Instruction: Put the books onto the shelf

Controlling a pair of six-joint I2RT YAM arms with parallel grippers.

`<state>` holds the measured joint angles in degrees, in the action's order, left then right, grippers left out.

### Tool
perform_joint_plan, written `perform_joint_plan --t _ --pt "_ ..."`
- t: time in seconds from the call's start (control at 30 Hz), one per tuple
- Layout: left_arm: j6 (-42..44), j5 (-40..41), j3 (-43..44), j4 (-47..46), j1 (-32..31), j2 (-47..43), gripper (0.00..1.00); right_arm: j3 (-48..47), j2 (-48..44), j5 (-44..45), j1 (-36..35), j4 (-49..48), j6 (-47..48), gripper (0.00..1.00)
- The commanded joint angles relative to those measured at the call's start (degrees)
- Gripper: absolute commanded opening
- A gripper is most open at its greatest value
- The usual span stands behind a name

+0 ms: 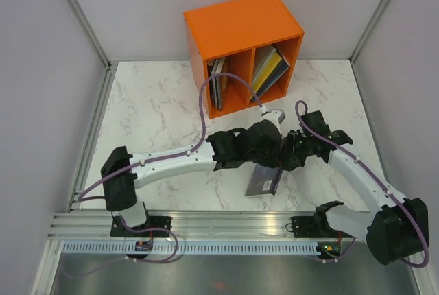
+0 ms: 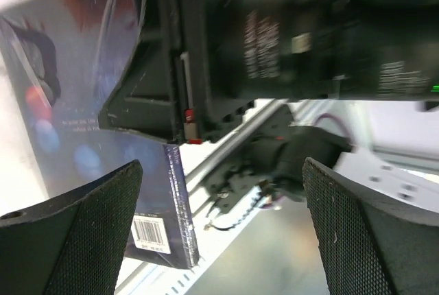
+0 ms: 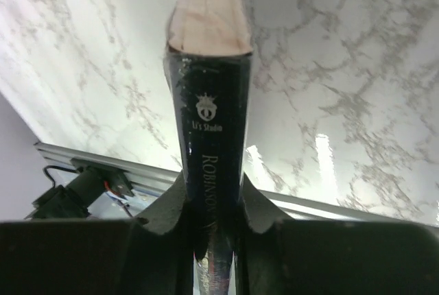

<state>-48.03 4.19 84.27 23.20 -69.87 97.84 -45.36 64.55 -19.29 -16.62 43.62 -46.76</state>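
Observation:
A dark navy book (image 1: 264,181) hangs tilted just above the marble near the table's front edge. My right gripper (image 3: 212,199) is shut on its spine (image 3: 209,103), and in the top view that gripper (image 1: 288,155) sits at the book's upper right. My left gripper (image 2: 219,166) stands wide open with nothing between its fingers; the book's barcode cover (image 2: 75,123) lies just right of its left finger (image 2: 82,233). In the top view the left gripper (image 1: 269,156) is crowded against the right one. The orange shelf (image 1: 240,27) stands at the back, with books in its left compartment (image 1: 218,82) and its right compartment (image 1: 269,68).
The two wrists nearly touch over the middle of the marble table (image 1: 158,110). An aluminium rail (image 1: 219,223) runs along the near edge. Grey walls close in the left, back and right sides.

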Motion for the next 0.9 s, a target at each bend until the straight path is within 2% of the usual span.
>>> perform_joint_plan --t 0.0,0.3,0.5,0.7,0.87 --pt "-3.74 0.99 -1.03 -4.74 -0.45 -5.11 1.0 -2.1 -2.94 0.74 -0.43 4.89 1.41 0.0" --pt "-3.65 4.85 -5.87 -3.96 -0.36 -8.72 1.0 -4.55 -6.46 5.4 -0.43 10.35 3.96 0.0" --pt "-2.42 12.67 -11.49 3.95 0.87 -20.31 1.0 -10.87 -5.76 10.67 -0.43 9.91 6.32 0.0" --pt "-1.98 13.83 -18.52 12.38 3.5 -33.48 1.0 -25.72 3.64 12.7 0.01 4.56 8.18 0.0" --pt "-4.61 12.87 -22.92 16.17 3.6 -40.35 1.0 -41.45 11.9 16.91 0.8 -0.36 9.14 0.0"
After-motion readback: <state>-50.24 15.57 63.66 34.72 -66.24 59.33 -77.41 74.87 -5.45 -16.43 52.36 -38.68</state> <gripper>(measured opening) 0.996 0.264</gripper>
